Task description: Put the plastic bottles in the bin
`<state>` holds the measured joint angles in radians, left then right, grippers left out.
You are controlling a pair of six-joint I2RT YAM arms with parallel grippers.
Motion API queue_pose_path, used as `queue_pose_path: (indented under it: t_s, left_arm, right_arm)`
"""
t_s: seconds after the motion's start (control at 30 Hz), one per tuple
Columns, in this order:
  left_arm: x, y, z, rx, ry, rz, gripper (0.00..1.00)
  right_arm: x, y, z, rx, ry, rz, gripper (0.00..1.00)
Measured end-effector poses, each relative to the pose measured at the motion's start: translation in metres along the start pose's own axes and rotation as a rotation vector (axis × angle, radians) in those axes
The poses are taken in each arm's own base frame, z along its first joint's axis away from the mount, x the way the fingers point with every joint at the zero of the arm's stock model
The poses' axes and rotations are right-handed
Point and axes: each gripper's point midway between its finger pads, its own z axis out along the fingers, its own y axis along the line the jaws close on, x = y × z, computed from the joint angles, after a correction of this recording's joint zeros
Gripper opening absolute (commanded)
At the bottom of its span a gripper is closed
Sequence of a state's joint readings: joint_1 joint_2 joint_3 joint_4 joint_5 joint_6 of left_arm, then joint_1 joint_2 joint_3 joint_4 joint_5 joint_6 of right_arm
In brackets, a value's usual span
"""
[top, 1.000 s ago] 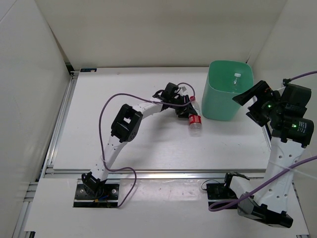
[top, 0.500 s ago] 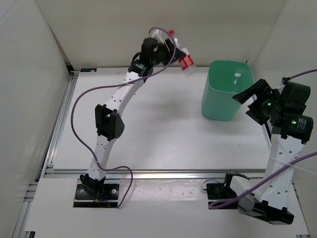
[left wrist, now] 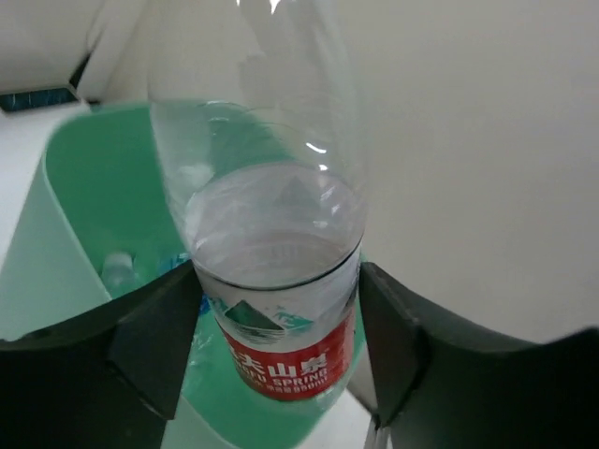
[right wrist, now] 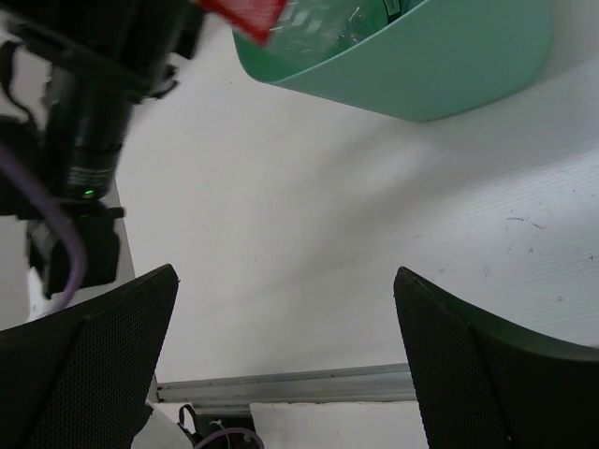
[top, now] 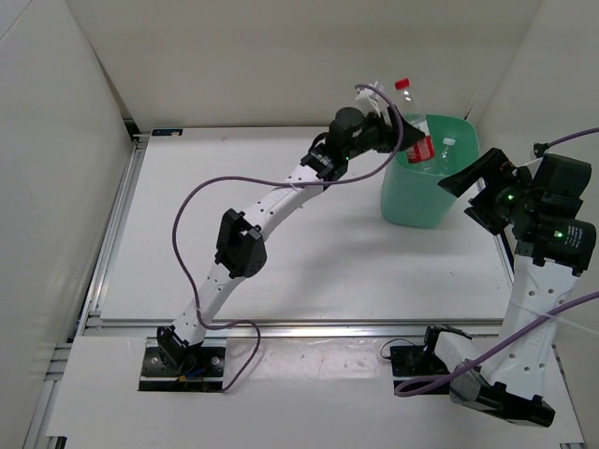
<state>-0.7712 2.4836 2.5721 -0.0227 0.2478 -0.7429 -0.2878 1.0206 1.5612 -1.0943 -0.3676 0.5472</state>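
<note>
Red-labelled clear plastic marks the bottle [top: 420,147] being released by the left gripper [top: 404,131], its fingers [left wrist: 150,346] opening on either side of the body at the label. From above, the bottle hangs over the bin's left rim, roughly upright with a lean, red cap [top: 402,84] uppermost and base towards the bin's mouth. So the drop point lies straight below the gripper and slightly to its right. Finishing the release looks like all this step needs. If released too close to the rim, the bottle could clip it and tumble outside. The mint-green bin [top: 412,201] already holds a white-capped bottle [top: 449,142] lying low inside. A third cannot be made out. Just right of the bin, the right gripper [top: 473,195] hangs over the table [right wrist: 328,234] with jaws spread wide and nothing between them.
</note>
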Motion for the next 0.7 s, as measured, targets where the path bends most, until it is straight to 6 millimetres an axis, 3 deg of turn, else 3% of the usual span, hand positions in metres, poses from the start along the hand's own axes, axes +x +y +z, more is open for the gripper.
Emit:
queue_pose_path:
  t_s: [0.1, 0.13, 0.33, 0.47, 0.53, 0.63, 0.7]
  left_arm:
    - [0.032, 0.015, 0.007, -0.021, 0.044, 0.002, 0.93]
    - [0.031, 0.016, 0.008, -0.019, 0.038, 0.014, 1.00]
    - [0.014, 0.036, -0.001, -0.100, 0.021, 0.084, 1.00]
    - [0.002, 0.057, -0.027, -0.222, 0.065, 0.155, 1.00]
    - [-0.007, 0.066, -0.058, -0.325, 0.095, 0.199, 1.00]
    - [-0.031, 0.073, -0.137, -0.535, 0.085, 0.272, 1.00]
    - [-0.046, 0.075, -0.217, -0.710, 0.042, 0.309, 1.00]
  right_arm:
    - [0.003, 0.003, -0.003, -0.015, 0.012, -0.007, 1.00]
    - [0.004, 0.004, -0.003, -0.022, 0.017, -0.008, 1.00]
    - [0.005, 0.004, -0.001, -0.024, 0.027, 0.000, 1.00]
    - [0.002, -0.001, 0.009, 0.000, 0.052, 0.023, 1.00]
    - [0.000, -0.006, 0.018, 0.023, 0.069, 0.042, 1.00]
    - [-0.002, -0.013, 0.025, 0.061, 0.080, 0.064, 1.00]
    - [-0.002, -0.018, 0.026, 0.089, 0.077, 0.076, 1.00]
